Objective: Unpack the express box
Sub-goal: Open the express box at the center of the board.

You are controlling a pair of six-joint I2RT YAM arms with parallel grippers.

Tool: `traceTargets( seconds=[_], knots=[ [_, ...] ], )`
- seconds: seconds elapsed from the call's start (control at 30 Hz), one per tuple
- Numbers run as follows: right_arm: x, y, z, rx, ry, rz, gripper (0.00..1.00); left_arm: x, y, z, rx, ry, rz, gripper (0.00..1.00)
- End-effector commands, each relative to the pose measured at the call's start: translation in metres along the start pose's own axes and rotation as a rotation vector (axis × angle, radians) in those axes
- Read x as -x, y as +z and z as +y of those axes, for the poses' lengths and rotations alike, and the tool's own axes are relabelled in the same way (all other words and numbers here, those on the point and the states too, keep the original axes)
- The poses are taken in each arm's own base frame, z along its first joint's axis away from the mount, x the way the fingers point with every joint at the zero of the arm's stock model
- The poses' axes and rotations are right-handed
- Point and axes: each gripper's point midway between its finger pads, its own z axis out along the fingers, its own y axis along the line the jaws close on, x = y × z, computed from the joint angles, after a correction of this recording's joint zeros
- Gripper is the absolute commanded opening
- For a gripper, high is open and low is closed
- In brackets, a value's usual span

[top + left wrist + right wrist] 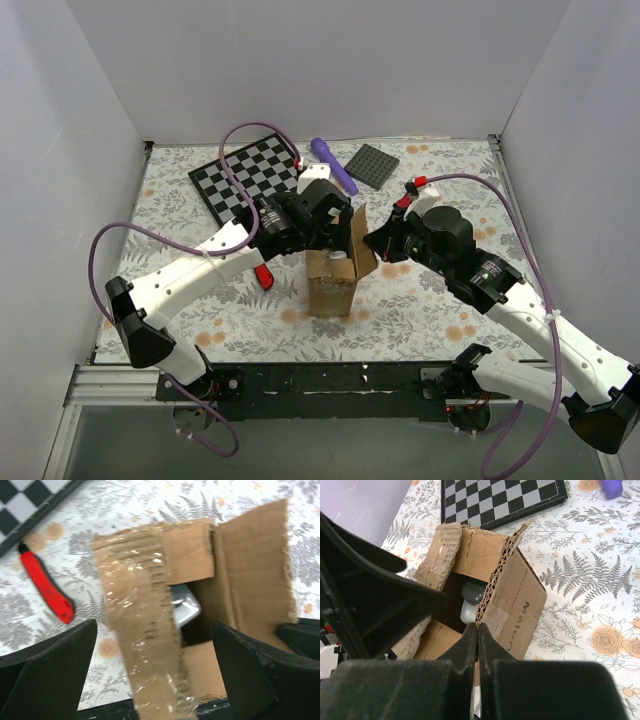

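We're over the floral tabletop (420, 325) now, and the express box (333, 285) stands upright just below the middle of the overhead frame, flaps up, with both arms meeting above it. The left gripper (152, 630) hangs over the box from the upper left, jaws spread wide. In its wrist view one dark finger (50, 672) sits at lower left and the other at lower right, with the shiny taped flap (137, 615) standing between them, touching neither that we can see.

The right gripper (478, 632) comes in from the right, jaws pressed together on the top edge of the raised side flap (497, 575). We see the corrugated edge run straight down into the pinch.

Inside the open carton we catch a pale grey item (470, 600), only partly in sight. The box's outer wall carries a small printed mark (520, 625).

A red-handled tool (264, 276) lies on the cloth just left of the box. A chessboard (245, 178) sits toward the upper left of the overhead frame. A purple object (333, 165) lies beside the board, and a dark grey square plate (373, 165) sits just to its right.
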Motion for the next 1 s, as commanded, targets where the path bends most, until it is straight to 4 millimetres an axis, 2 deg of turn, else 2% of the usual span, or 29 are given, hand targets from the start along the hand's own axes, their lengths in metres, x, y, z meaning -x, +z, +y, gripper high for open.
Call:
traceTargets(
  seconds=[0.0,0.2,0.37,0.47,0.53,0.67,0.7,0.77,0.8,0.83,0.87,0.9,0.93,0.97],
  knots=[
    [0.031,-0.011,0.012,0.023,-0.037,-0.090,0.01,0.018,-0.029,0.029,0.138,0.028,-0.079,0.98],
    [0.030,-0.009,0.010,0.017,-0.035,-0.087,0.01,-0.007,-0.013,0.022,0.216,0.133,-0.025,0.98],
    [0.027,-0.009,0.009,0.015,-0.037,-0.079,0.01,-0.012,0.001,0.011,0.201,0.148,-0.028,0.98],
    [0.026,-0.010,0.008,0.014,-0.039,-0.081,0.01,-0.018,0.009,0.017,0.248,0.184,-0.016,0.97],
    [0.027,-0.011,0.008,0.015,-0.040,-0.083,0.01,-0.023,0.012,0.023,0.276,0.189,-0.008,0.93],
    [0.027,-0.013,0.008,0.013,-0.040,-0.086,0.01,-0.021,0.003,0.031,0.274,0.151,-0.035,0.81],
    [0.028,-0.014,0.008,0.014,-0.041,-0.088,0.01,-0.013,-0.006,0.029,0.232,0.112,-0.064,0.76],
    [0.028,-0.015,0.008,0.017,-0.048,-0.090,0.01,-0.014,-0.007,0.038,0.215,0.082,-0.065,0.72],
    [0.028,-0.015,0.007,0.015,-0.052,-0.091,0.01,-0.013,-0.006,0.033,0.163,0.047,-0.067,0.70],
    [0.028,-0.016,0.008,0.017,-0.052,-0.094,0.01,-0.003,-0.017,0.040,0.121,0.004,-0.096,0.66],
    [0.027,-0.016,0.007,0.017,-0.058,-0.094,0.01,-0.014,-0.011,0.045,0.105,-0.006,-0.075,0.63],
    [0.026,-0.017,0.007,0.020,-0.057,-0.093,0.01,-0.006,-0.012,0.040,0.053,-0.054,-0.104,0.62],
    [0.026,-0.018,0.007,0.024,-0.058,-0.097,0.01,0.002,-0.023,0.044,-0.017,-0.110,-0.118,0.58],
    [0.025,-0.018,0.007,0.026,-0.060,-0.097,0.01,-0.009,-0.017,0.049,-0.028,-0.120,-0.099,0.56]
  ],
)
